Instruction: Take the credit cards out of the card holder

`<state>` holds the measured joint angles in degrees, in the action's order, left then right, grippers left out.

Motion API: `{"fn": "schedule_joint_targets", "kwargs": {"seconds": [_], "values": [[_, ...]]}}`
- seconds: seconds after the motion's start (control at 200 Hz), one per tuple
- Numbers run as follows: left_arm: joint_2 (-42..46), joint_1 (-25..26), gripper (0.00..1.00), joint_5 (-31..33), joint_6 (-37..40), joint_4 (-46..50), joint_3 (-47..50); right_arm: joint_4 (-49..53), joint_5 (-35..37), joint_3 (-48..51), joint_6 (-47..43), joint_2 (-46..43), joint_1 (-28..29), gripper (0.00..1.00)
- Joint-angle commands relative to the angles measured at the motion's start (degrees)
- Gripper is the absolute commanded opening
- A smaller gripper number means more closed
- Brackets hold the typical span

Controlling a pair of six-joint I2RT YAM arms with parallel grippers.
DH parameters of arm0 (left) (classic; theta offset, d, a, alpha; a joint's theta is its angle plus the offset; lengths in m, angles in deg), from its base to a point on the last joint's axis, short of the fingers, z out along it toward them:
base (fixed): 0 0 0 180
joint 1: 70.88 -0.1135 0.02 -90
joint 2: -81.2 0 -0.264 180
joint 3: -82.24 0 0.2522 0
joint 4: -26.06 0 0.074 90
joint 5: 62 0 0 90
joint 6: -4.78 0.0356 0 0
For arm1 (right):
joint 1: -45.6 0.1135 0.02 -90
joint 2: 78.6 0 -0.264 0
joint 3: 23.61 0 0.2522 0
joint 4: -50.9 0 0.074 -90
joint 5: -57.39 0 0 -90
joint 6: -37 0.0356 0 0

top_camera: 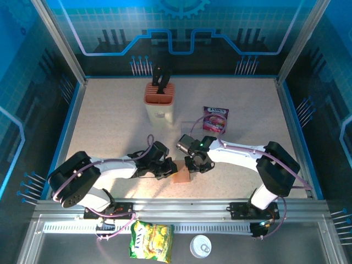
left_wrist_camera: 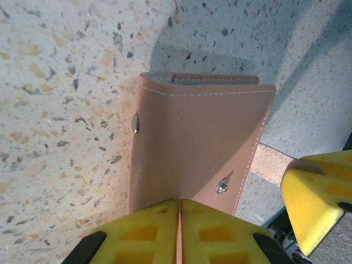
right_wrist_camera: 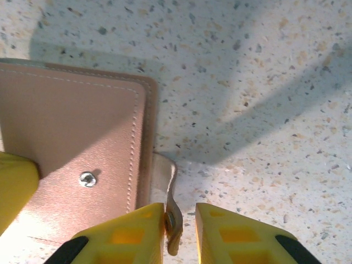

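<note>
Holder [top_camera: 180,176] lies closed at table's 6 o'clock. Left gripper [left_wrist_camera: 180,231] rests on its front, pads pressed together. Right gripper [right_wrist_camera: 180,231] stands slightly parted around strap [right_wrist_camera: 166,181]. Step judged: opening. Next move calls for gripping strap and unfolding.

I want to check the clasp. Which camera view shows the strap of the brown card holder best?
The right wrist view: the strap lies close up, between the right gripper's fingers. The left wrist view shows its part beside the card holder's edge. From above, the strap is too small to make out.
</note>
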<state>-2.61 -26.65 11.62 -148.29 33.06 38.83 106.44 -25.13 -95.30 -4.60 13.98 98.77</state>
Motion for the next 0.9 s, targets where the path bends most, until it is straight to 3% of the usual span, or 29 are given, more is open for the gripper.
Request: {"fn": "schedule_joint_targets", "kwargs": {"seconds": [0.0, 0.475, 0.895], "values": [[-1.65, 0.39, 0.1, 0.13, 0.34, 3.65, -1.19, -0.3, 0.35, 1.25, -0.24, 0.39, -0.56, 0.21], [-1.62, 0.38, 0.1, 0.38, 0.65, 3.87, -2.52, -8.7, -3.89, 4.84, -0.61, 1.43, -1.39, 0.14], [7.56, -0.72, 0.23, 6.22, 3.69, 9.43, -3.69, -5.3, -2.51, 6.08, -3.95, -4.58, -4.43, 0.05]]}}
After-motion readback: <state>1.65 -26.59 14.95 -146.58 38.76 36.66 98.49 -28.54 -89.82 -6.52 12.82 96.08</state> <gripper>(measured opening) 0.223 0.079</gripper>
